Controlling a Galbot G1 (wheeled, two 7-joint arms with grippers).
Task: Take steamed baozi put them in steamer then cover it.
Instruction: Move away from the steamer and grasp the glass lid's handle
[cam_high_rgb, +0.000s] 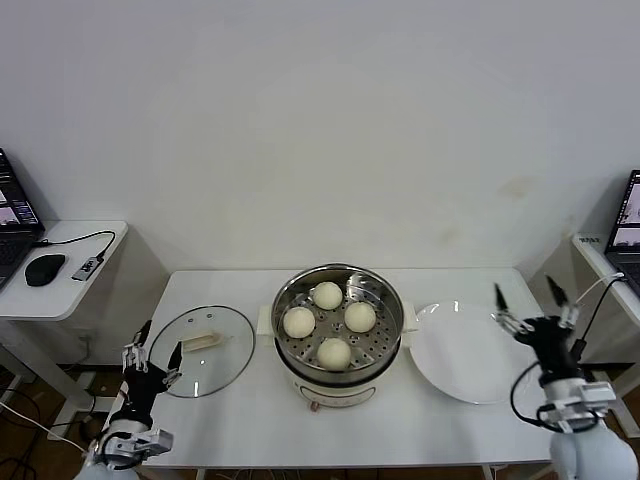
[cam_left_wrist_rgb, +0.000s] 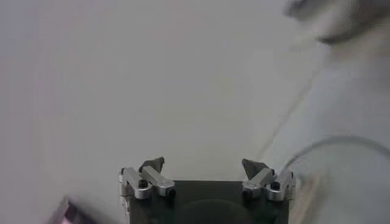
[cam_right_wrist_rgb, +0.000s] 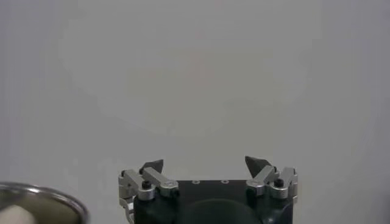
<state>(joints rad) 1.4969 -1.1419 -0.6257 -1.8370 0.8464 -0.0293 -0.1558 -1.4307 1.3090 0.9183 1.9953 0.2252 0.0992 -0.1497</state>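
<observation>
All 4 baozi (cam_high_rgb: 330, 322) sit in the steamer (cam_high_rgb: 392, 303). The cover (cam_high_rgb: 201, 350) lies left of it on the tabletop (cam_high_rgb: 250, 420). Left gripper (cam_high_rgb: 156, 350) and right gripper (cam_high_rgb: 527, 297) are both released; a bad grab on that small handle could drop the glass.

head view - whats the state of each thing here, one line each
steamer: uncovered, four buns inside
steamed baozi: all four sit on the perforated floor, apart from each other
cover: off, lying flat on the table left of the steamer
plate: nothing on it
left gripper: open, holding nothing, at the cover's left edge
right gripper: open, holding nothing, by the plate's right edge
</observation>
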